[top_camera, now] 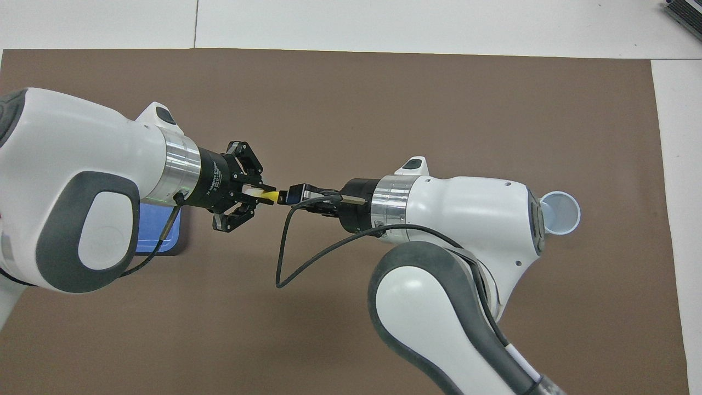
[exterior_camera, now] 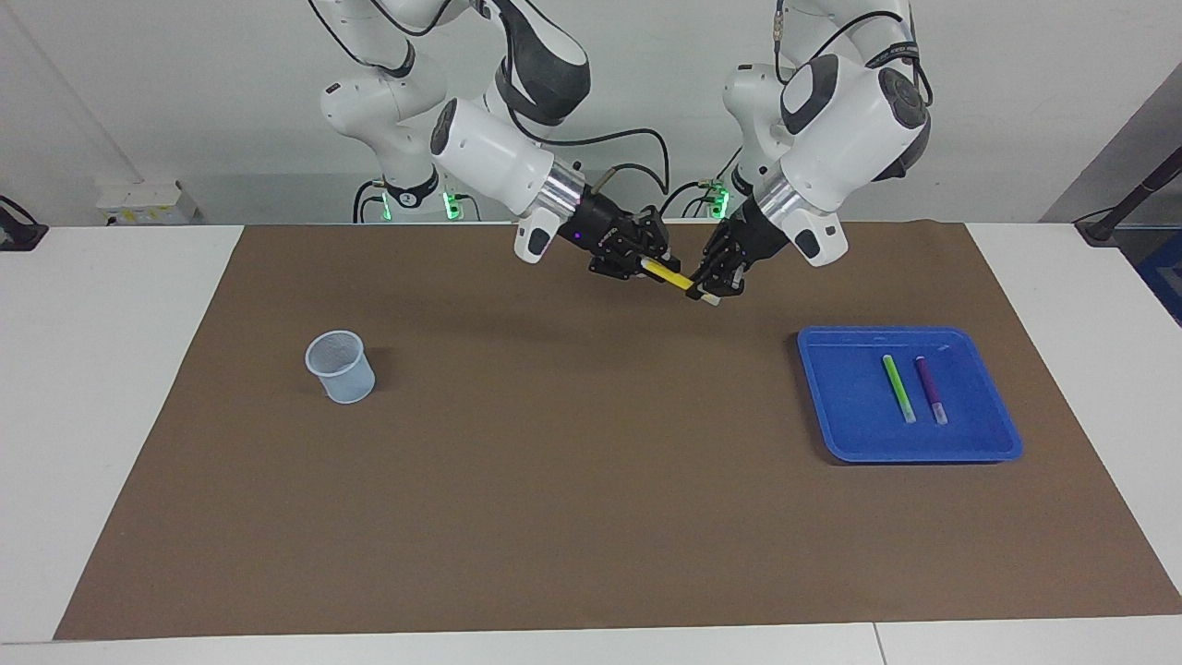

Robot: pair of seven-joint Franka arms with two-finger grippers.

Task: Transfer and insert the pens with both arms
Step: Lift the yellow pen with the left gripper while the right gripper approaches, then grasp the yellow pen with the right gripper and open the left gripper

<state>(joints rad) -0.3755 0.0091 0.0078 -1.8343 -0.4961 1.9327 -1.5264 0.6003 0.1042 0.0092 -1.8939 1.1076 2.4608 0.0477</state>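
The left gripper (exterior_camera: 713,284) is clamped on the pale-capped end of the yellow pen (exterior_camera: 669,274), holding it in the air over the brown mat (exterior_camera: 572,480). The right gripper (exterior_camera: 646,260) meets it tip to tip, its fingers around the pen's other end; how tightly they grip cannot be told. The green pen (exterior_camera: 898,388) and purple pen (exterior_camera: 930,390) lie side by side in the blue tray (exterior_camera: 831,406) toward the left arm's end. The mesh cup (exterior_camera: 341,367) stands toward the right arm's end.
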